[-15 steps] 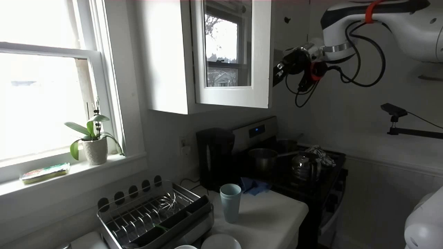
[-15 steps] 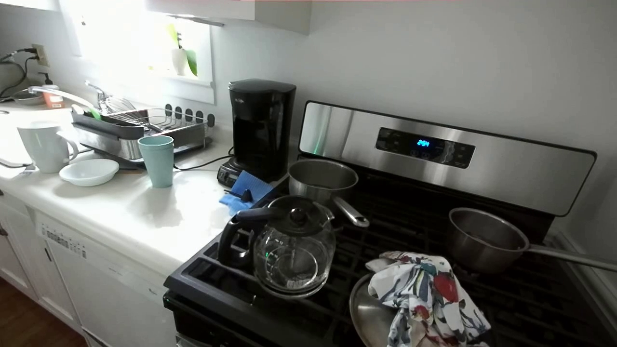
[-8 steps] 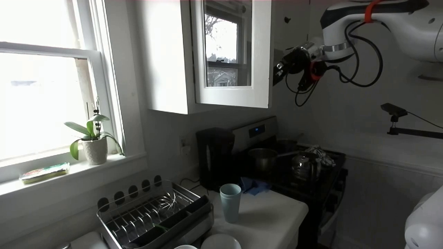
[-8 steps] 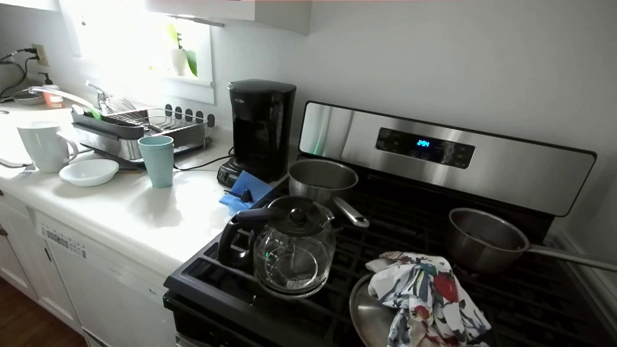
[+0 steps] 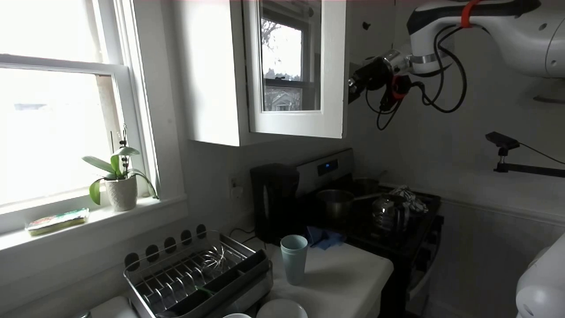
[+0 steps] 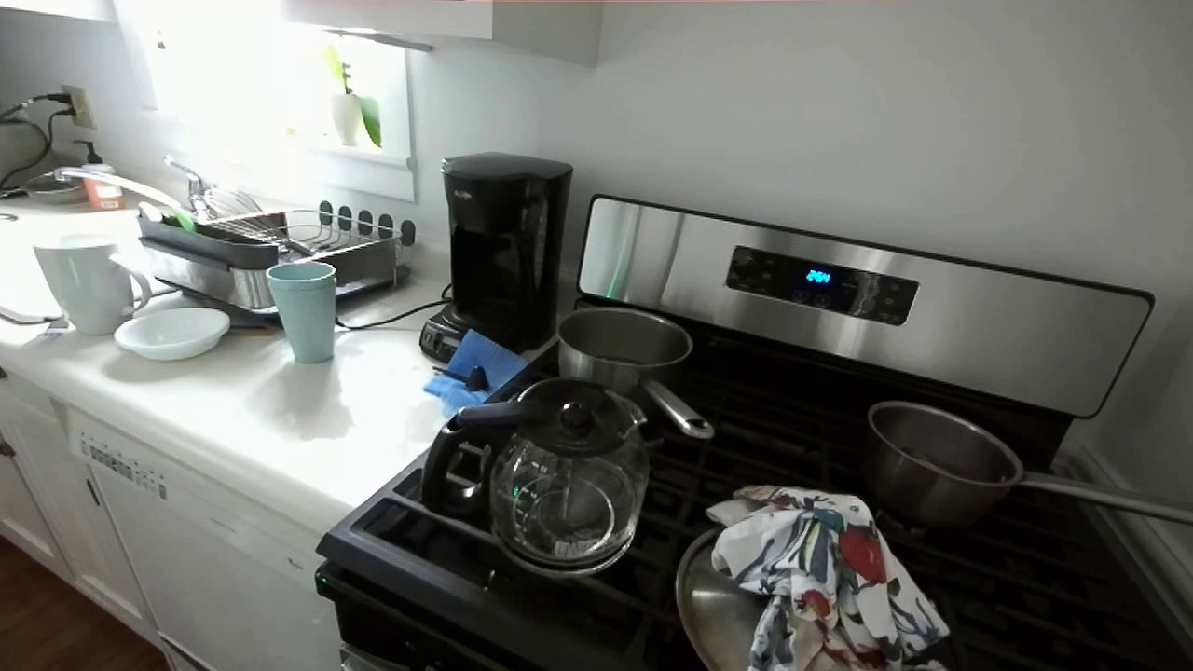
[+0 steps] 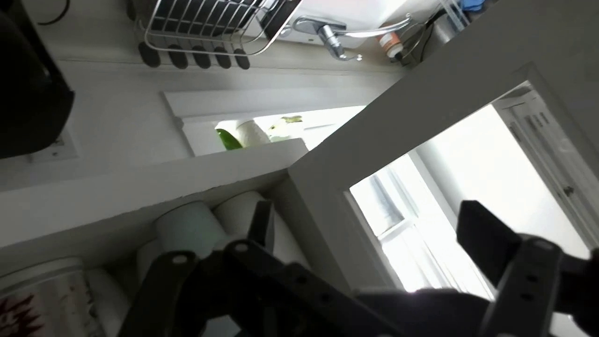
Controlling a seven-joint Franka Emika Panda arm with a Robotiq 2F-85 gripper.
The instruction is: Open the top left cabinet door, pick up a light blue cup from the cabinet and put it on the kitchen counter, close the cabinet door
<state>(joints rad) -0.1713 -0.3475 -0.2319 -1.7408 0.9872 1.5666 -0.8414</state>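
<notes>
The cabinet (image 5: pixel 209 75) has its glass-paned door (image 5: pixel 333 88) swung open; the door also fills the right of the wrist view (image 7: pixel 327 201). In the wrist view, a pale whitish-blue cup (image 7: pixel 189 227) stands inside the cabinet beside a whiter one (image 7: pixel 238 208). A slightly deeper blue cup stands upright on the kitchen counter (image 6: pixel 363 457), in both exterior views (image 5: pixel 294 260) (image 6: pixel 305 312). My gripper (image 7: pixel 367 213) is open and empty, one finger before the cabinet's cups, the other before the door's pane. In an exterior view its fingertips (image 5: pixel 353 90) are partly hidden behind the door.
A red-marked can (image 7: pixel 44 299) stands in the cabinet. A dish rack (image 5: pixel 198 274), coffee maker (image 6: pixel 503 252), mug (image 6: pixel 84 289) and white bowl (image 6: pixel 172 335) stand on the counter. The stove bears pots (image 6: pixel 941 466), a glass carafe (image 6: pixel 569 494) and a cloth (image 6: pixel 829 559).
The arm and gripper have shifted slightly left in an exterior view, further behind the door's edge. The gripper has tilted a little and its cables have swung left. The door and counter cup look unmoved.
</notes>
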